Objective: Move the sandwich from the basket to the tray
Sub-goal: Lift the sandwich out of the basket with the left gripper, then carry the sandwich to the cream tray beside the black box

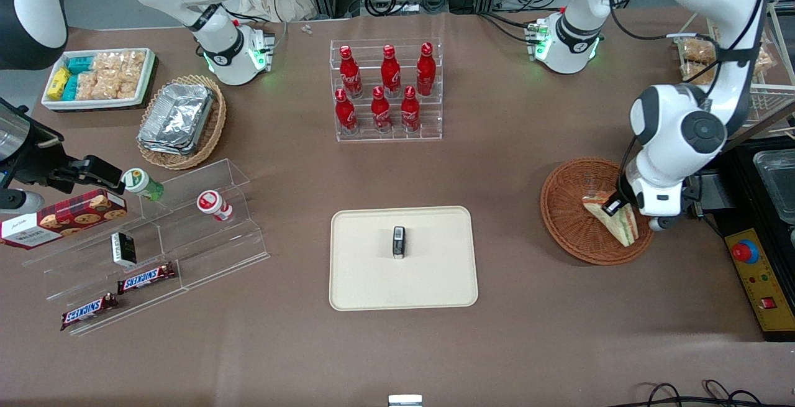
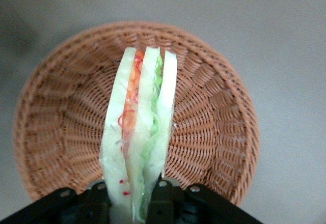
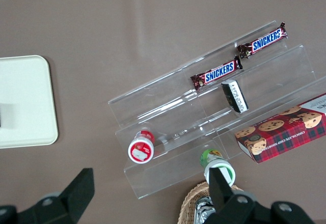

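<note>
Nearest the front camera, low in the middle of that frame, lies the tray (image 1: 435, 283) with a small dark object (image 1: 399, 242) standing on it, so the sandwich (image 1: 612, 219) would best be lifted straight up clear of the basket (image 1: 568, 220) rim and set on bare tray beside that object. The gripper (image 1: 615, 206), at the frame's right over the basket, has its fingers (image 2: 159, 196) closed on the sandwich's wrapped edge.
</note>
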{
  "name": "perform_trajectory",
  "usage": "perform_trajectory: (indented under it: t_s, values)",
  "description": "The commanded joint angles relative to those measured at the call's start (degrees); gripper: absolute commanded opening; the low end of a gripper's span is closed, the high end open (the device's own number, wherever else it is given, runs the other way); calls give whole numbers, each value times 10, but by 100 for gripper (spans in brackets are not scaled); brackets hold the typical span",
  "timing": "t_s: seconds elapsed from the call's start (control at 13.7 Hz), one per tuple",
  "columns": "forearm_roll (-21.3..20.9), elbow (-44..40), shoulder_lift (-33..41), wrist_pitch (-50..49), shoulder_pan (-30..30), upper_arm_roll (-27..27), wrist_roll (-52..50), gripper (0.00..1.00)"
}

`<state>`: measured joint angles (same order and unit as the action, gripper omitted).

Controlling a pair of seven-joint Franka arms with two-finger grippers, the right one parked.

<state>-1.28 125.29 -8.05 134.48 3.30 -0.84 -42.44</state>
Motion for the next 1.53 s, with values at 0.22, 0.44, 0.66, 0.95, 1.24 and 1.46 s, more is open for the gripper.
perform_trajectory:
  t_s: [0.22,0.44,0.66,0.95,1.24,1.46]
  values:
    - [0,-274,8,-321,-1,0,136,0]
    - [27,-384,-30,-407,7,19,160,0]
    - [26,-398,-53,-407,10,92,159,0]
    - [19,-406,-136,-344,38,174,56,0]
    - [-41,-428,-239,-246,136,173,-45,0]
    - [-72,-427,-293,-174,176,172,-91,0]
